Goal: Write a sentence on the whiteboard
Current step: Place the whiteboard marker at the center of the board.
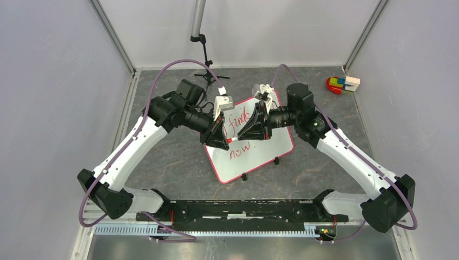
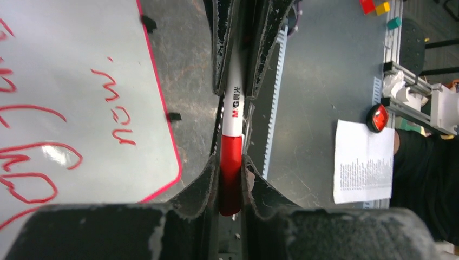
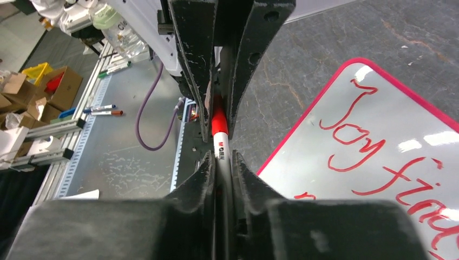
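Observation:
The whiteboard (image 1: 262, 157) lies tilted on the table's middle, with a red-pink frame and two black clip feet at its near edge. The sentence (image 1: 242, 118) is red cursive in two lines, roughly "Joy finds / now"; it also shows in the left wrist view (image 2: 116, 116) and the right wrist view (image 3: 357, 141). Both grippers meet above the board's left part, holding one marker (image 1: 234, 140) between them. My left gripper (image 2: 231, 165) is shut on its red cap (image 2: 230, 173). My right gripper (image 3: 221, 161) is shut on its white body (image 3: 220, 153). The tip is hidden.
A red, blue and yellow toy block cluster (image 1: 342, 84) sits at the back right corner. A black stand (image 1: 205, 57) rises at the back centre. Beyond the table's near rail (image 1: 216, 230) lie a printed sheet (image 2: 364, 161) and a red button (image 2: 379, 117).

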`<state>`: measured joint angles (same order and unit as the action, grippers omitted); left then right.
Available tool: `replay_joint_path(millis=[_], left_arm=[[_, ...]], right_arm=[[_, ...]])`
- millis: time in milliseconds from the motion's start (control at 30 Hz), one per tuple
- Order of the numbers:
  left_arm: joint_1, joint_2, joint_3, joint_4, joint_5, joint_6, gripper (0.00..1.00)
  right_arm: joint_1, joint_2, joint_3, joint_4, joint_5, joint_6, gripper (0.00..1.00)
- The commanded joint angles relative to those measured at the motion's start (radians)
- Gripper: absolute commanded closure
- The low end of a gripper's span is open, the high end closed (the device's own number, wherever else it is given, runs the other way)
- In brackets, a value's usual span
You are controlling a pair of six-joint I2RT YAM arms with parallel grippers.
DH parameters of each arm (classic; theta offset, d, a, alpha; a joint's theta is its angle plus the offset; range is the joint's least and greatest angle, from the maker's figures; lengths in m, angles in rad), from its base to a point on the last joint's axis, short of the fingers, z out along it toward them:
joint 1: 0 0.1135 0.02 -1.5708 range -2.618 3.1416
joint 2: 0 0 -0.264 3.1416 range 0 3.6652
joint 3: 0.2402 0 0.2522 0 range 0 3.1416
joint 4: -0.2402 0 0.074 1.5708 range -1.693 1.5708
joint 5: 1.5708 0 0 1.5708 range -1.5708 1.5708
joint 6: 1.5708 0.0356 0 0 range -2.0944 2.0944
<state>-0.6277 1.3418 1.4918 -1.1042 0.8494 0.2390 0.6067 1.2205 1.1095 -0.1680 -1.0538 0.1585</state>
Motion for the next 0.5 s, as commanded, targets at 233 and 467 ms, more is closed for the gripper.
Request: replay_joint_path(millis=[233,467], left_arm=[[0.290,-0.094,-0.048,0.150,0.073,0.004,0.98],[0.638,-0.081,-0.084,0.037,0.067,0.118,0.98]], right_arm=[[-0.236,-0.005,0.136,0.082,0.009,0.032,0.26],[-0.444,-0.046,0.090,0.057,-0.022,0.006,0.07]])
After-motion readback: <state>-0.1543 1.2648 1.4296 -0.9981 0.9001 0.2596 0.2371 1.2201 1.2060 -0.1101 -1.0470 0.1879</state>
